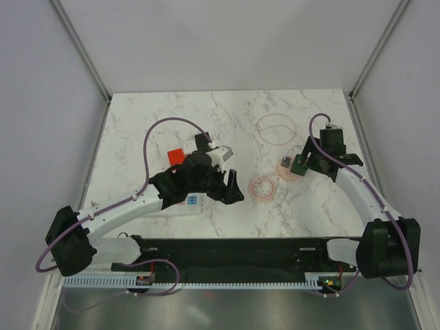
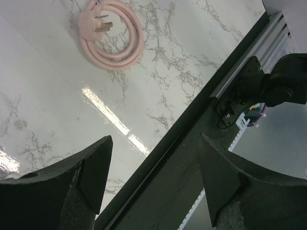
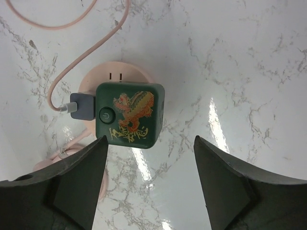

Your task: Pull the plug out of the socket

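Plug (image 3: pixel 129 115) on pink socket (image 3: pixel 125 73) lies just beyond spread right fingers (image 3: pixel 67 187).

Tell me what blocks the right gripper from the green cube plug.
Nothing visible: the right gripper is open, the green cube plug straight ahead of it. A grey plug sits beside the green one on the socket.
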### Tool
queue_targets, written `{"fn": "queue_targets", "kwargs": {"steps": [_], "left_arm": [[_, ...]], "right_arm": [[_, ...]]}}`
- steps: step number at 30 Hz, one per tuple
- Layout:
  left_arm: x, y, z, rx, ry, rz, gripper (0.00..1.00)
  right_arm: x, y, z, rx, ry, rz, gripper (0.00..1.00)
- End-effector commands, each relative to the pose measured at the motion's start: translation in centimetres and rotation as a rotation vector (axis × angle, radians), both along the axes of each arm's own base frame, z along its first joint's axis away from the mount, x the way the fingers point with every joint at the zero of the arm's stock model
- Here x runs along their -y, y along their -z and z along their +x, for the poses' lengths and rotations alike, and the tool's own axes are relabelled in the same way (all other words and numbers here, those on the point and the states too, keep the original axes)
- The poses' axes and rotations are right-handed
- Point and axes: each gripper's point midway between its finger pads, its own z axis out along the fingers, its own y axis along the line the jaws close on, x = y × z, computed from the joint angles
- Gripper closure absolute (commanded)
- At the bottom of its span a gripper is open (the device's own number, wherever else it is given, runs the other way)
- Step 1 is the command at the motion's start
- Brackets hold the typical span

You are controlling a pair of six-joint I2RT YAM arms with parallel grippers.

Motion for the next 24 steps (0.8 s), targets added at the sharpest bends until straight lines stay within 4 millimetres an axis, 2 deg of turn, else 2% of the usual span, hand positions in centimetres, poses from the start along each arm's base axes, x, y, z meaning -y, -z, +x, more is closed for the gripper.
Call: {"fn": "queue_targets", "kwargs": {"steps": [1, 4, 5, 6, 8, 11, 15, 24], "left_arm": [[1.3, -2.0, 0.3, 0.039, 0.023, -0.059, 0.22], [2.4, -0.8, 0.6, 0.038, 0.050, -0.055, 0.22], [2.9, -1.0, 0.7, 0.037, 0.069, -0.061, 0.22], [3.4, 0.1, 0.4, -0.011, 0.096, -0.039, 0.23], [4.5, -0.9, 0.5, -0.040, 0.104, -0.071, 0.24], [5.8, -1.7, 0.4, -0.061, 0.132, -0.130, 0.24], [6.5, -2.3, 0.9, -0.059, 0.135, -0.142, 0.24], [7.5, -1.0, 0.2, -0.146, 0.163, -0.152, 0.24]], "right_arm": [[-0.9, -1.9, 1.4, 0.043, -0.062, 0.031, 0.17], [-1.1, -1.8, 1.6, 0.038, -0.088, 0.025, 0.09], [-1.1, -1.9, 1.7, 0.038, -0.093, 0.025, 0.08], [-1.2, -1.8, 1.8, 0.035, -0.101, 0.022, 0.07], [-1.4, -1.6, 2.1, 0.028, -0.109, 0.029, 0.05], [-1.4, -1.2, 2.7, 0.022, -0.110, 0.030, 0.05], [-1.0, -0.9, 3.6, 0.027, -0.101, 0.008, 0.10], [-1.6, 0.9, 4.3, -0.001, -0.120, 0.026, 0.15]]}}
